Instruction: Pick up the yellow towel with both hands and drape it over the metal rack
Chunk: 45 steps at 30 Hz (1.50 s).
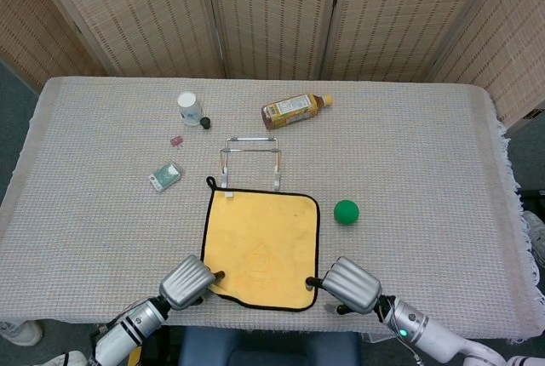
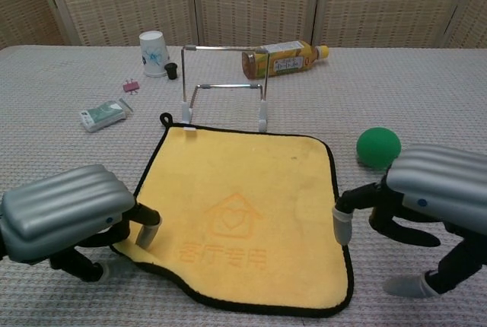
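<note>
The yellow towel [image 1: 262, 243] [image 2: 243, 190] with black trim lies flat on the table, just in front of the upright metal rack [image 1: 250, 162] [image 2: 224, 87]. My left hand [image 1: 187, 281] [image 2: 68, 217] is at the towel's near left corner and pinches it, one fingertip [image 2: 148, 232] on top; the corner is bunched inward. My right hand [image 1: 349, 283] [image 2: 434, 190] is at the towel's near right edge. One of its fingertips [image 2: 341, 224] hovers above the black trim, while the thumb stays apart, above the tablecloth. It holds nothing.
A green ball [image 1: 346, 211] [image 2: 378, 147] sits right of the towel, close to my right hand. Behind the rack lie a tea bottle [image 1: 294, 109] [image 2: 285, 58] and a paper cup [image 1: 188, 106] [image 2: 154, 53], and left of it a pink clip [image 1: 177, 140] and a small packet [image 1: 165, 177] [image 2: 103, 114].
</note>
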### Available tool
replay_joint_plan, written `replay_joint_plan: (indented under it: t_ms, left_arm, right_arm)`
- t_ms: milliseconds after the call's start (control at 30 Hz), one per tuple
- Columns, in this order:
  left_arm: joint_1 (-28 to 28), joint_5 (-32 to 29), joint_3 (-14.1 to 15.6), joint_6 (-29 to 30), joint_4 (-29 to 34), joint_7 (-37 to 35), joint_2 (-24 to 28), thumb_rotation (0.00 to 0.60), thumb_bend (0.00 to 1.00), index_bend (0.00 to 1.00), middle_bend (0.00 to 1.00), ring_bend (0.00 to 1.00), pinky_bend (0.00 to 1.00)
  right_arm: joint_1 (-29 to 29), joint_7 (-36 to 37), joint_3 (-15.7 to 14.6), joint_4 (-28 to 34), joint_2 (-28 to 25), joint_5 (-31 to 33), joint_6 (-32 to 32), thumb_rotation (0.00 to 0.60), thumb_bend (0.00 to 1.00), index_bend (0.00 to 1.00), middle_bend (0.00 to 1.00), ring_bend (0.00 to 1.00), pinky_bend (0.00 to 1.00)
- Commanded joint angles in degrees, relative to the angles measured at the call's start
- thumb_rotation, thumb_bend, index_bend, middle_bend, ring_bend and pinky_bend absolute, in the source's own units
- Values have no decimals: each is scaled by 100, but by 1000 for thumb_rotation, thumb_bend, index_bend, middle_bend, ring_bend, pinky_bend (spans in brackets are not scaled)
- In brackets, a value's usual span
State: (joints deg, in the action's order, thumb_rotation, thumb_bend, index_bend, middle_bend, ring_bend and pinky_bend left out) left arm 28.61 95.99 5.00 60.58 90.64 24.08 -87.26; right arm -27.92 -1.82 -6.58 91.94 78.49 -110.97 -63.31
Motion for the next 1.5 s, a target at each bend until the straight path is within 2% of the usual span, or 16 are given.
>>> replay_joint_plan:
  t_ms: [33,233,933,1133,1500]
  left_arm:
    - [-4,-9,7,6,-4,2,-4,600,455,608,1000,887,1000]
    - [-19,-28,31,36,-15,6,-20,600,454,607,1000,887,1000]
    - [-28,-8,70,138,-70,-57,-46,600,455,606,1000,887,1000]
    - [-36,9,79,181,-87,-91,-45,600,455,606,1000,887,1000]
    - [-33,126,45,369,-97,-287,10,600,455,612,1000,887,1000]
  right_arm:
    - [-152,-203,5,-129,200,59,268,600,171,423,896,982,986]
    - [-346,-338,-12,-241,399,208,629,600,171,423,896,982,987]
    - [-733,-504,-9,-504,840,504,924,600,207,461,896,982,987]
    - [-793,-506,-2,-576,924,566,894,600,274,488,897,982,987]
    - [-837,-400,16,-643,982,569,598,600,409,616,908,998,1000]
